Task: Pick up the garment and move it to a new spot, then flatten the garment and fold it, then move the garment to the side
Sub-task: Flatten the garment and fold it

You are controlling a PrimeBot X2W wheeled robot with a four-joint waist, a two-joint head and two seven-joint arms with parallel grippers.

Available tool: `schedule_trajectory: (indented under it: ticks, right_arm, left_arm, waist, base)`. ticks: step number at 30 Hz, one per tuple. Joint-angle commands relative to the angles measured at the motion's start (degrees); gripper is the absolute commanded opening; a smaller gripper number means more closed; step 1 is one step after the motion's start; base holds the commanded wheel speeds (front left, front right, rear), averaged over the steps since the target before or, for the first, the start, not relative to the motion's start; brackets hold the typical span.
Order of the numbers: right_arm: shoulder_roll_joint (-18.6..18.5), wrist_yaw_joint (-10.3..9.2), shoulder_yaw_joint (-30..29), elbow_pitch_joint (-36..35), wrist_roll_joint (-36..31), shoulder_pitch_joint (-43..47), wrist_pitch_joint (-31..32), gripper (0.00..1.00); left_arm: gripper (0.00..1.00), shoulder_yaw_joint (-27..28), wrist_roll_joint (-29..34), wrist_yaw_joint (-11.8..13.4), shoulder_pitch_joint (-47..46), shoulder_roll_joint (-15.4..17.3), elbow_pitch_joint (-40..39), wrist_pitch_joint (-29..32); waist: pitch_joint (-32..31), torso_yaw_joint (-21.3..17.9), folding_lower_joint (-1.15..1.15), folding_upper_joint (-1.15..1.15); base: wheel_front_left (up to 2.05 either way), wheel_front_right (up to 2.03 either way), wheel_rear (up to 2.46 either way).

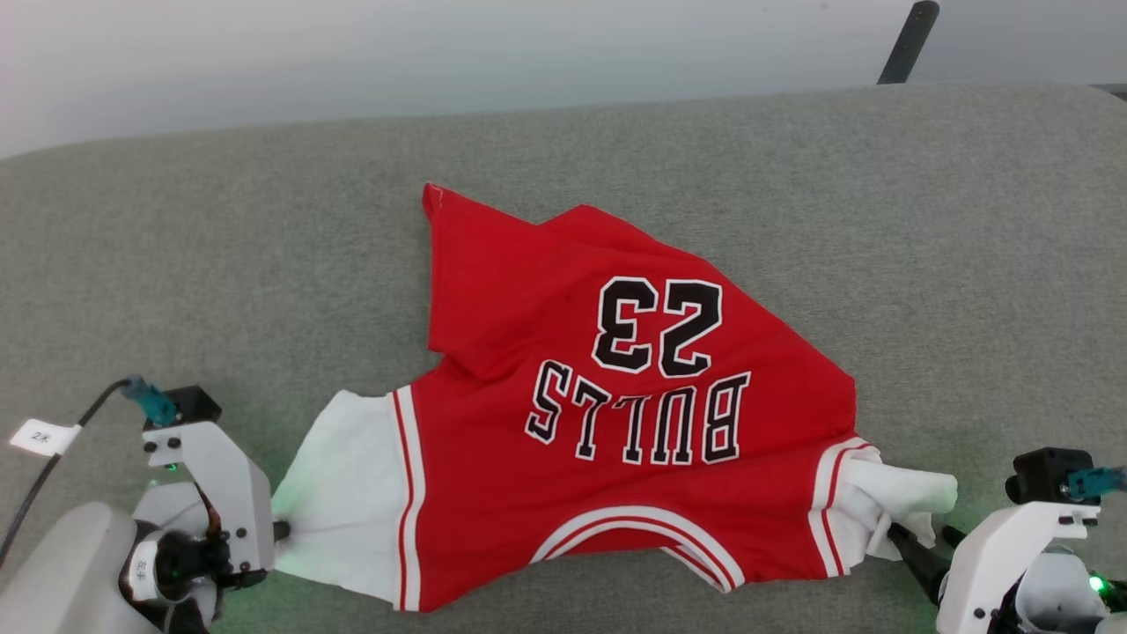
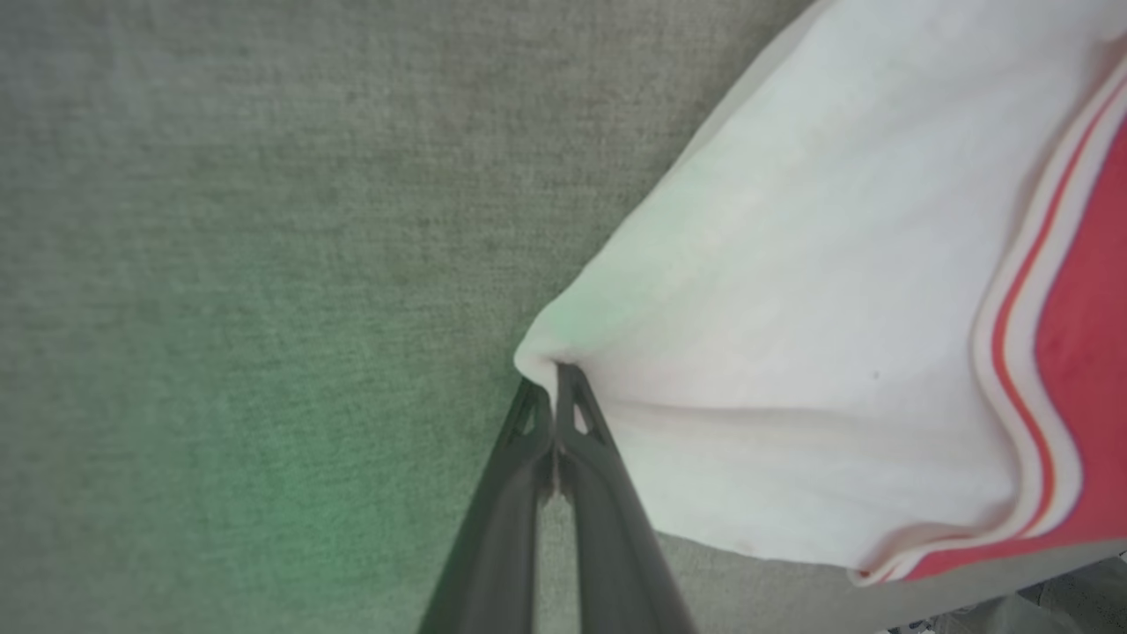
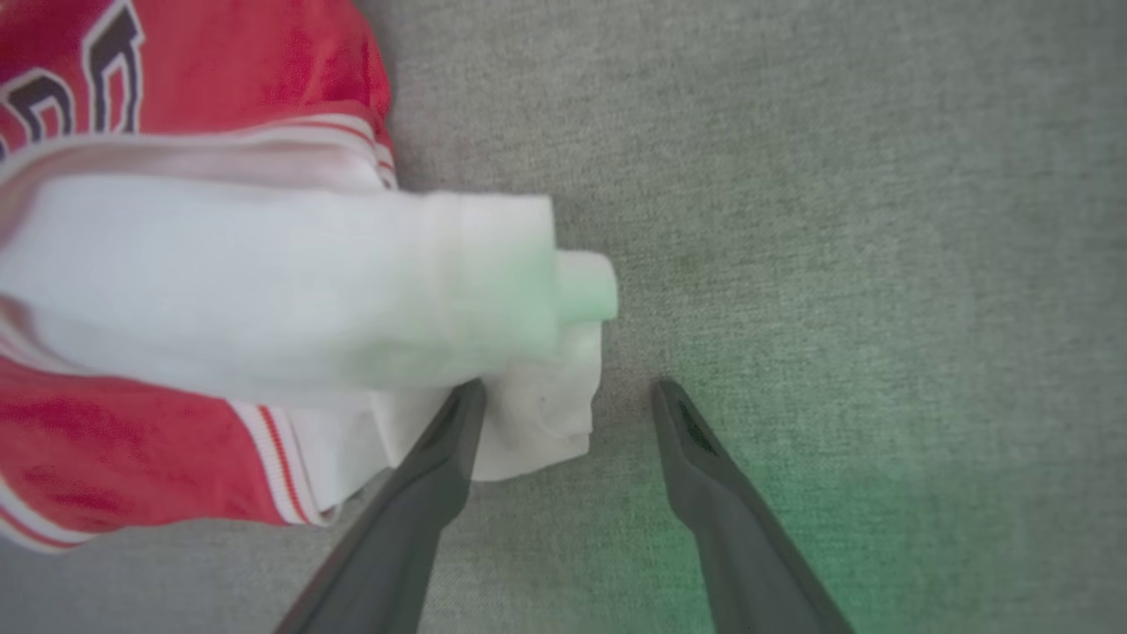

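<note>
Left jaws pinch garment (image 1: 563,396) sleeve; right jaws gape beside.

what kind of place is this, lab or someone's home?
Probably a lab or test rig: a wide surface covered in plain grey fabric, a single jersey laid on it, a bare pale wall behind.

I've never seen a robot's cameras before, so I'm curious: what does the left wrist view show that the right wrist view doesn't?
Left wrist view: the left claw pinched shut on the tip of a smooth white sleeve. Right wrist view: the right claw open at the end of the bunched sleeve, plus black lettering. Both: the red shirt, its striped trim and the grey fabric surface underneath.
</note>
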Motion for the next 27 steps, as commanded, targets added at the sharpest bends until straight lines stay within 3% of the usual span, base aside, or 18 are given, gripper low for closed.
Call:
schedule_trajectory:
  ticks: [1,7,17,27]
  right_arm:
    - [0.03,-0.02,0.31,2.29,0.59,-0.94,0.89,0.00]
    - [-0.65,0.01,0.56,4.84,2.56,-3.56,2.71,0.00]
    - [-5.60,0.00,0.29,-0.05,6.82,-8.49,8.53,0.00]
    - [-9.35,0.00,3.60,-4.21,5.63,-24.40,13.72,0.00]
  left_arm:
    - [0.00,-1.15,0.38,-0.11,0.60,-1.79,1.69,-1.00]
    - [0.00,-1.73,0.36,-0.92,0.19,-2.26,2.83,-0.91]
    - [0.00,-2.73,0.95,-2.10,-4.96,-1.41,-0.01,2.48]
    - [0.00,-3.98,3.19,-3.69,-19.71,-3.52,-1.18,4.79]
  waist:
    - [0.26,0.35,0.00,0.00]
    - [-0.48,0.86,0.00,0.00]
    - [-5.54,1.84,0.00,0.00]
    - [-12.00,3.73,0.00,0.00]
  base:
    - [0.00,0.00,0.00]
    - [0.00,0.00,0.00]
    - [0.00,0.00,0.00]
    - [0.00,0.00,0.00]
